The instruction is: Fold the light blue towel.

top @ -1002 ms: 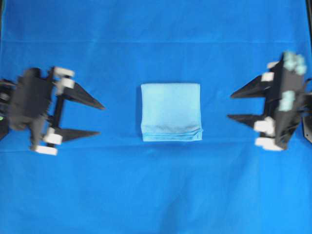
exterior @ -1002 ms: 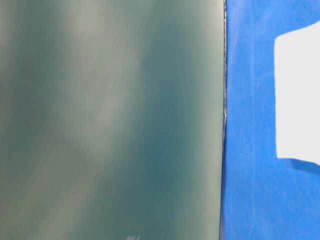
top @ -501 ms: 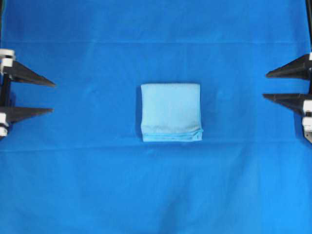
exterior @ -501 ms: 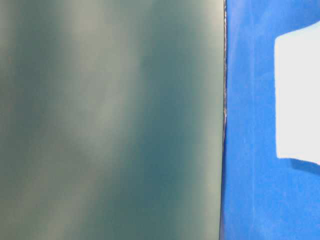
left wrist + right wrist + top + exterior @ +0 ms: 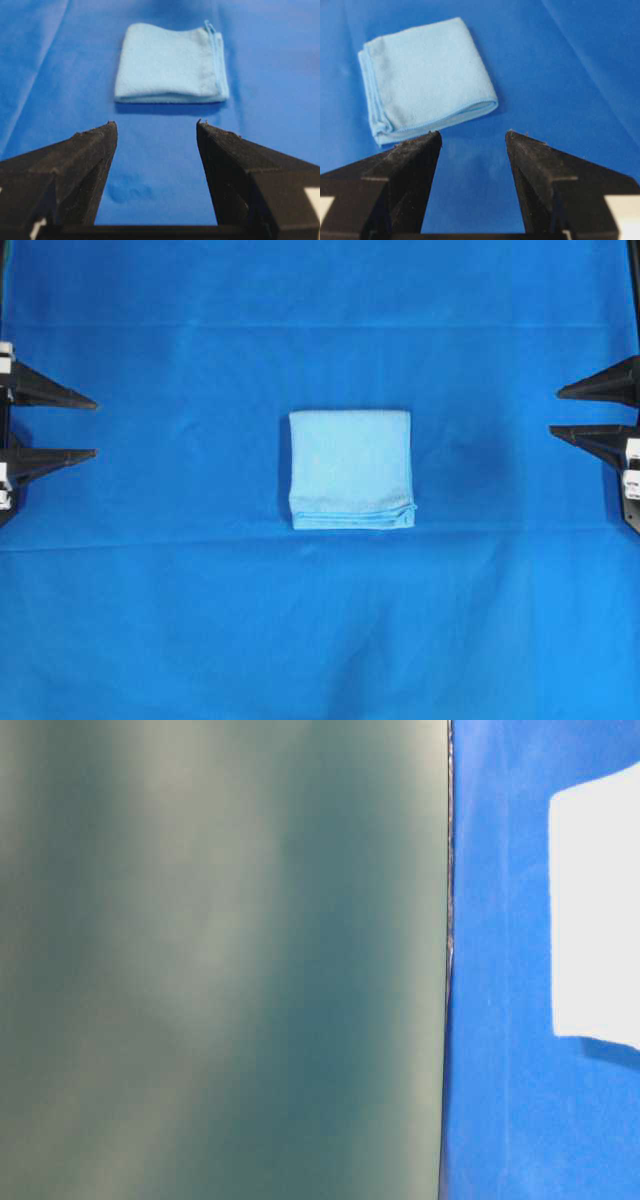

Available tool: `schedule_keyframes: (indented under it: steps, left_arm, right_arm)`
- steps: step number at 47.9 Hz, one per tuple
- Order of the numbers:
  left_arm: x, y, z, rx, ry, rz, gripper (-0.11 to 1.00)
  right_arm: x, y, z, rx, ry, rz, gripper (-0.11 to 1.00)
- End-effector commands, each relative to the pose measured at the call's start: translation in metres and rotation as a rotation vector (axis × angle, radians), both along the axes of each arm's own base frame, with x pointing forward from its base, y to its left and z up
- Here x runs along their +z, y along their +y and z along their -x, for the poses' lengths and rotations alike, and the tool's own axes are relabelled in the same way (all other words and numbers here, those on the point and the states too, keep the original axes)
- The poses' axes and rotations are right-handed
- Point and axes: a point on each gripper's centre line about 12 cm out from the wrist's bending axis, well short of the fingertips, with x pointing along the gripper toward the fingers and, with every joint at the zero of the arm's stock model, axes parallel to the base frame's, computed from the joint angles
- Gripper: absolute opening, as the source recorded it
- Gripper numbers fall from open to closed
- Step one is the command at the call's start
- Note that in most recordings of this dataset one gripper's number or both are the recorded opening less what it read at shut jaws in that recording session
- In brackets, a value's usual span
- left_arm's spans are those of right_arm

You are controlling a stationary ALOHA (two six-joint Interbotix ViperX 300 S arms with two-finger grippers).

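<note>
1. Both grippers stand with jaws wide apart and nothing between them: the left gripper (image 5: 95, 426) at the left edge of the overhead view, the right gripper (image 5: 555, 410) at the right edge, each well apart from the light blue towel (image 5: 350, 470).
2. That towel lies flat in the middle of the royal blue tablecloth (image 5: 320, 640), between the two grippers, as a compact, nearly square packet of several layers (the stacked hems show along its near edge in the overhead view).
3. Judged from how it lies, the folding looks complete or close to it, so the step in hand is most likely clearing away from the towel without disturbing it.
4. To do that well, keep both sets of fingers above the tablecloth and off to the sides of the towel; a fingertip dragging the cloth under it could pull the packet askew.
5. Should one more fold be wanted, approach the towel from its hemmed edge, pinch all layers together at both corners, and lift only enough to carry them over the folded edge.
6. Soft microfibre tends to slip layer on layer, so any grip ought to be full and even on both sides of the towel.
7. From table level the towel shows only as a pale patch at the right and adds little.
</note>
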Motion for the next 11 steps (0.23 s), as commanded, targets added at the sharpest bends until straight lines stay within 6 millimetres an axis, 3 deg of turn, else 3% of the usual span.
schedule_keyframes:
  steps: [1,11]
  left_arm:
    - [0.0045,0.0009,-0.0020,0.005,-0.011,0.001,0.62]
    - [0.0044,0.0009,-0.0022,0.005,-0.011,0.001,0.62]
  right_arm:
    - [0.0047,0.0004,-0.0019,0.003,-0.012,0.000,0.59]
    - [0.0046,0.0004,-0.0021,0.003,-0.012,0.000,0.59]
